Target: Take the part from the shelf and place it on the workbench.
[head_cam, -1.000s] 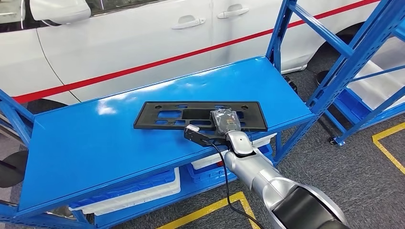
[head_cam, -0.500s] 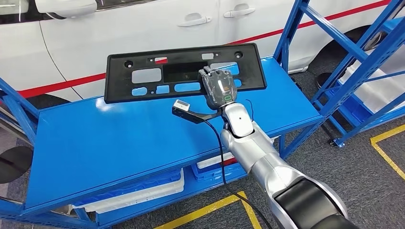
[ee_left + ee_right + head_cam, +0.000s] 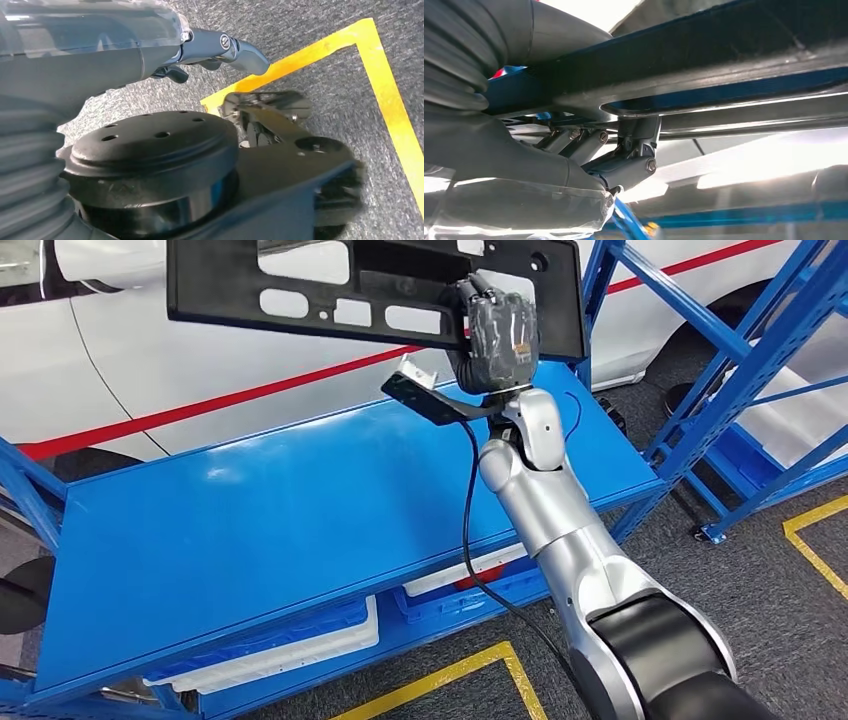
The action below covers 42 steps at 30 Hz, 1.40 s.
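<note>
While the right hand (image 3: 497, 335) grips the black licence plate holder (image 3: 370, 290) near its right end, the long, flat part with rectangular cut-outs hangs high above the blue shelf (image 3: 300, 510), its far edge in front of the white car (image 3: 250, 350). Blue uprights (image 3: 720, 360) stand close on the right. The left hand (image 3: 220, 47) hangs over grey floor, fingers nearly straight, holding nothing.

Part (image 3: 330, 285): black plastic, matt, moulded with cut-out windows. Right hand (image 3: 495, 335): dark fingers under a clear, crinkled plastic film that catches glare; forearm in brushed silver metal, satin sheen. Left hand (image 3: 215, 50): smooth grey plastic thumb, grey ribbed rubbery cover, same clear film. Shelf (image 3: 250, 530): blue painted metal, glossy, with bright reflections. Car (image 3: 150, 370): white gloss paint. Floor (image 3: 780, 600): grey carpet, rough, with smooth yellow tape (image 3: 815, 515).
</note>
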Tool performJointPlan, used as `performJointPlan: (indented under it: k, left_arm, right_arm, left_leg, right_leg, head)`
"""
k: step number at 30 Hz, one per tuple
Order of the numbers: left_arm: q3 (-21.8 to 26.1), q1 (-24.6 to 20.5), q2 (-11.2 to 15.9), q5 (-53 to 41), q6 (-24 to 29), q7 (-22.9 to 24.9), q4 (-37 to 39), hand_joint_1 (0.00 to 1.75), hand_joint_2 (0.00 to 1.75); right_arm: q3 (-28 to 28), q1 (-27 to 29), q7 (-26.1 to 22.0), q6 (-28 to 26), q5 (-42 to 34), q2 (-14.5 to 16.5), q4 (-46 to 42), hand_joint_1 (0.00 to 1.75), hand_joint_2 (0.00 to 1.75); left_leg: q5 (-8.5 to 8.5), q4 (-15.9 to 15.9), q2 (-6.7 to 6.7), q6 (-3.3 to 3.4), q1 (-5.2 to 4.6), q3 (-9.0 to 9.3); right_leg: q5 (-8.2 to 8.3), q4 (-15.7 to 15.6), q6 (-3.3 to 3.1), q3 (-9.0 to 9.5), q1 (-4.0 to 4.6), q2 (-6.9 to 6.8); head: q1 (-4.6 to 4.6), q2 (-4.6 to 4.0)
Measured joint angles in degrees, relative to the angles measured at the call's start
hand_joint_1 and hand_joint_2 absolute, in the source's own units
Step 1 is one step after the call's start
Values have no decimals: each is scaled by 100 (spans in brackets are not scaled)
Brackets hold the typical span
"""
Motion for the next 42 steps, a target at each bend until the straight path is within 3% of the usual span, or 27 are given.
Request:
performJointPlan:
  k: [1,3,6,8,9,11,13,14,15,18,19,22,24,27,28,29,30,33,34,37,38,39,42]
  left_arm:
    - [0,-2,0,9,12,19,0,0,175]
    - [0,-10,0,33,51,57,0,0,175]
    - [0,-11,0,89,134,100,0,0,175]
    - [0,-4,0,122,172,120,0,0,175]
    - [0,-7,1,138,186,128,0,0,175]
    - [0,-13,2,170,204,148,0,0,175]
    - [0,-10,3,211,220,195,0,0,175]
    - [0,-7,3,227,228,224,0,0,175]
    - [0,-6,3,242,237,248,0,0,175]
    - [0,-10,2,268,255,274,0,0,175]
    - [0,-12,2,277,261,279,0,0,175]
    - [0,-11,2,292,275,305,0,0,175]
    - [-1,-11,2,293,277,324,0,0,175]
    - [-2,-14,2,293,277,354,0,0,175]
    - [-2,-16,2,293,277,360,0,0,175]
    - [-2,-17,3,293,279,365,0,0,175]
    - [-2,-19,4,294,283,368,0,0,175]
    - [-2,-49,23,302,295,373,0,0,175]
    - [-2,-61,32,307,298,374,0,0,175]
    - [-2,-68,42,343,317,391,0,0,175]
    - [-2,-67,42,356,325,403,0,0,175]
    - [-2,-67,42,364,336,416,0,0,175]
    - [-2,-69,40,376,369,443,0,0,175]
  right_arm:
    - [-69,13,-165,8,-370,20,-83,169,175]
    - [-141,75,-417,100,-1271,41,-334,169,175]
    - [-109,409,-532,595,-2899,44,-964,169,175]
    - [-46,701,-551,984,-3768,40,-1425,169,175]
    - [-8,830,-571,1172,-4132,34,-1653,169,175]
    - [67,1107,-618,1599,-4879,2,-2083,169,175]
    - [124,1425,-643,2146,-5760,-43,-2455,169,175]
    - [143,1594,-653,2444,-6214,-64,-2632,169,175]
    - [160,1750,-664,2705,-6610,-82,-2798,169,175]
    - [218,2067,-694,3163,-7226,-123,-3212,169,175]
    - [240,2139,-694,3266,-7325,-137,-3315,169,175]
    - [306,2407,-683,3610,-7641,-186,-3552,169,175]
    - [372,2603,-681,3875,-7825,-210,-3670,169,175]
    - [481,2866,-677,4218,-8020,-239,-3786,169,175]
    - [511,2942,-671,4292,-8063,-249,-3803,169,175]
    - [536,3004,-663,4345,-8094,-258,-3811,169,175]
    - [557,3051,-655,4388,-8119,-264,-3817,169,175]
    - [612,3107,-637,4482,-8165,-273,-3863,169,175]
    - [629,3111,-634,4514,-8174,-275,-3880,169,175]
    - [673,3159,-628,4637,-8208,-280,-3895,169,175]
    - [680,3187,-634,4682,-8225,-282,-3896,169,175]
    - [682,3214,-651,4723,-8239,-284,-3899,169,175]
    - [684,3306,-711,4818,-8255,-294,-3907,169,175]
  left_leg:
    - [218,-402,3,6,6,164]
    - [451,-1038,3,34,-3,451]
    - [451,-1210,-13,109,-14,534]
    - [475,-1262,-9,175,4,562]
    - [487,-1288,-3,201,14,575]
    - [490,-1298,7,228,11,585]
    - [490,-1291,6,234,9,589]
    - [490,-1286,-1,233,9,590]
    - [487,-1279,-8,229,10,591]
    - [459,-1229,-24,173,-14,572]
    - [455,-1216,-23,145,-24,563]
    - [446,-1205,-14,56,-11,549]
    - [213,-981,-3,8,4,468]
    - [-446,35,6,-8,5,138]
    - [-565,291,6,1,2,85]
    - [-575,330,6,19,-4,135]
    - [-490,136,6,49,-15,302]
    - [-152,-1055,13,166,-97,1058]
    - [-101,-1278,18,191,-128,1179]
    - [21,-1367,24,238,-162,1170]
    - [88,-1394,37,260,-149,1152]
    - [165,-1424,52,287,-133,1115]
    - [368,-1453,82,331,-111,914]
  right_leg:
    - [-22,22,14,6,-3,4]
    - [-59,62,58,-1,13,10]
    - [-61,52,129,1,27,6]
    - [-157,162,183,-41,18,5]
    - [-285,361,208,-132,13,6]
    - [-637,1065,239,-469,-7,4]
    - [-802,1617,255,-745,-25,3]
    - [-734,1606,257,-746,-37,2]
    - [-576,1375,254,-638,-49,1]
    - [-118,328,224,-132,-54,-2]
    - [-74,168,207,-61,-44,3]
    - [-35,112,118,-62,-17,15]
    - [14,82,36,-81,-21,1]
    - [87,77,-44,-168,8,-16]
    - [117,78,-58,-207,27,-19]
    - [149,80,-66,-246,44,-19]
    - [184,82,-69,-285,59,-16]
    - [296,86,-40,-368,67,-12]
    - [330,86,-13,-378,59,-18]
    - [433,53,79,-384,36,-35]
    - [412,61,106,-404,33,-30]
    - [282,146,132,-452,32,-25]
    - [-526,1017,220,-714,-11,-20]
  head:
    - [1,0]
    - [3,0]
    - [9,0]
    - [13,0]
    - [14,0]
    - [20,0]
    - [21,0]
    - [21,0]
    - [21,0]
    - [20,0]
    - [17,0]
    - [15,0]
    - [10,0]
    - [5,0]
    - [5,0]
    - [4,0]
    - [4,0]
    - [8,0]
    - [7,0]
    - [6,-1]
    - [9,-1]
    - [11,-1]
    - [17,0]
